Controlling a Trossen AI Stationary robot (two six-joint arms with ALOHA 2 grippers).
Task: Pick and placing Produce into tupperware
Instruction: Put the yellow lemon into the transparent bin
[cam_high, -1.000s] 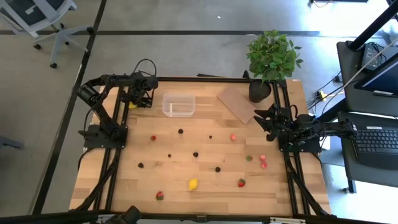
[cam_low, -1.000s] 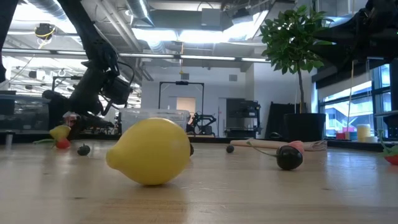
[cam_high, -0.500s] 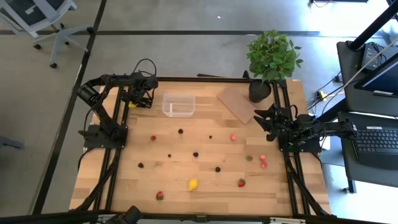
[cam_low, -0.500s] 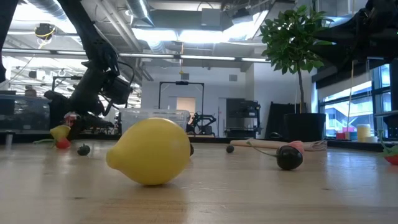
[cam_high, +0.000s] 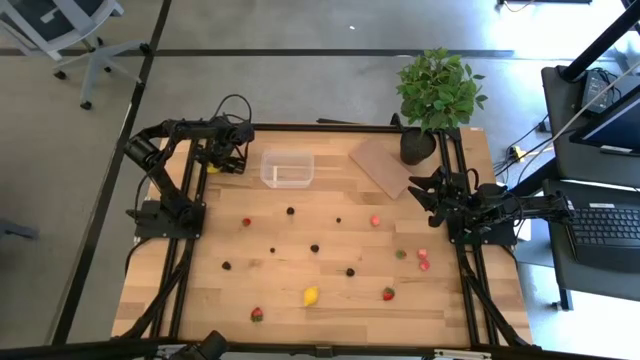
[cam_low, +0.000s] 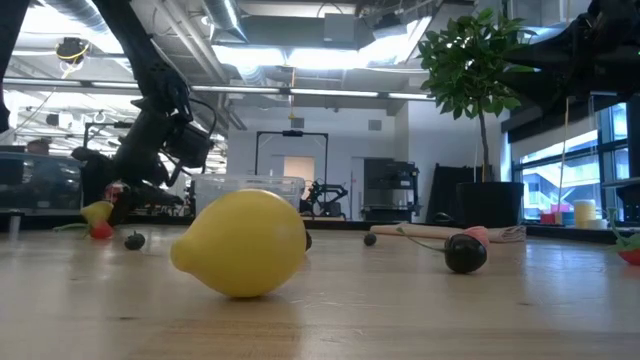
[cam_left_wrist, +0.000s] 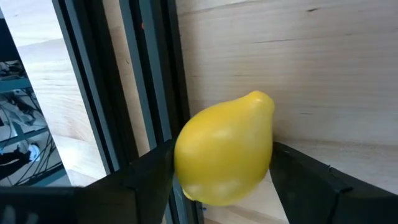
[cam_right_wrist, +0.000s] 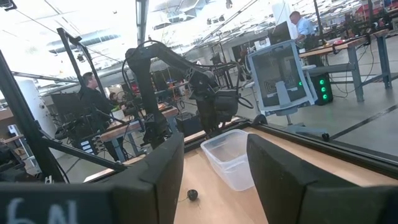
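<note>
My left gripper (cam_high: 220, 164) is at the table's far left, shut on a small yellow lemon (cam_left_wrist: 224, 155) beside the black frame rail (cam_left_wrist: 146, 81). The low view shows that lemon (cam_low: 97, 211) under the arm. The clear tupperware (cam_high: 287, 168) stands on its base just right of it, with nothing in it. Produce lies scattered on the wood: a second lemon (cam_high: 311, 296), strawberries (cam_high: 375, 220), dark berries (cam_high: 314, 247) and a green piece (cam_high: 400, 254). My right gripper (cam_high: 418, 190) waits open at the right edge, pointing toward the tupperware (cam_right_wrist: 233, 155). My left gripper pinches the lemon between its two fingers, one finger (cam_left_wrist: 149, 180) on each long side of the fruit. The lemon's pointed tip (cam_left_wrist: 264, 102) sticks out ahead of the fingers. They come slanting down from the far right. Whether the lemon is off the wood, I cannot tell.
A flat brown board (cam_high: 382, 165) lies far right of the tupperware, beside a potted plant (cam_high: 438, 90) at the far right corner. Black frame rails (cam_high: 185, 240) run along both sides of the table. Open wood lies between the scattered pieces.
</note>
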